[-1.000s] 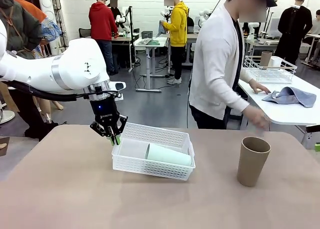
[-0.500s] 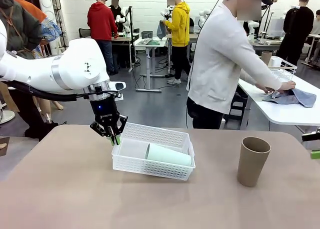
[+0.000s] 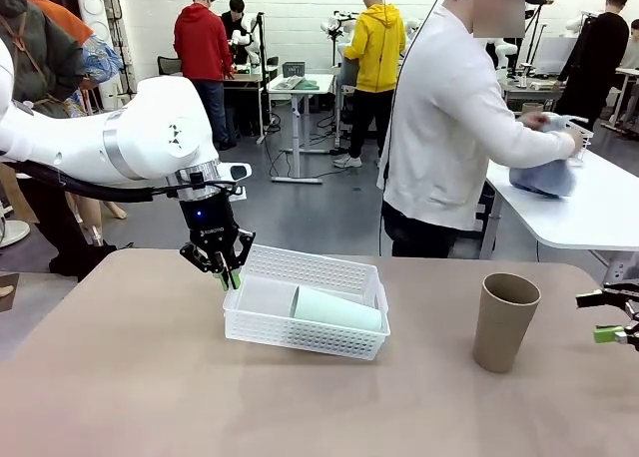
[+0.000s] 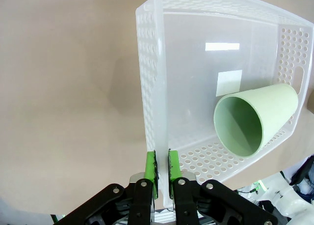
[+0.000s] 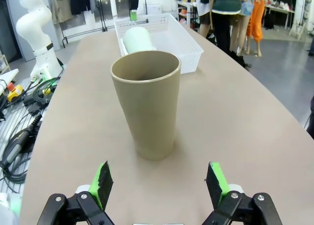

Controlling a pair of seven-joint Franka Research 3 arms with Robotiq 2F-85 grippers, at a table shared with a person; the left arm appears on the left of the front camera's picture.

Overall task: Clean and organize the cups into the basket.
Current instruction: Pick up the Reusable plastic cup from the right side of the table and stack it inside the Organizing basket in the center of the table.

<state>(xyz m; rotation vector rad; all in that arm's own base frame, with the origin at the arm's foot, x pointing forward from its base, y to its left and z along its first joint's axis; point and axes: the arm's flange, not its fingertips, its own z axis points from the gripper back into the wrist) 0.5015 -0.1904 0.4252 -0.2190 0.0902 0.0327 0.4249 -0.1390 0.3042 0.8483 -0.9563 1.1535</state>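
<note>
The white lattice basket sits mid-table, its left end raised off the table. My left gripper is shut on that end's wall; the wrist view shows the green pads pinching the basket wall. A mint green cup lies on its side inside the basket, mouth towards the wrist camera. A brown cup stands upright on the right of the table. My right gripper enters at the right edge, open, and in its wrist view faces the brown cup from a short distance.
A person in a white top stands beyond the table's far side, turned to a white side table and handling a grey cloth there. Cables lie beside the table.
My right gripper has come into the front view at the right edge. The person has lifted the grey cloth off the side table. Left arm and basket are unmoved.
</note>
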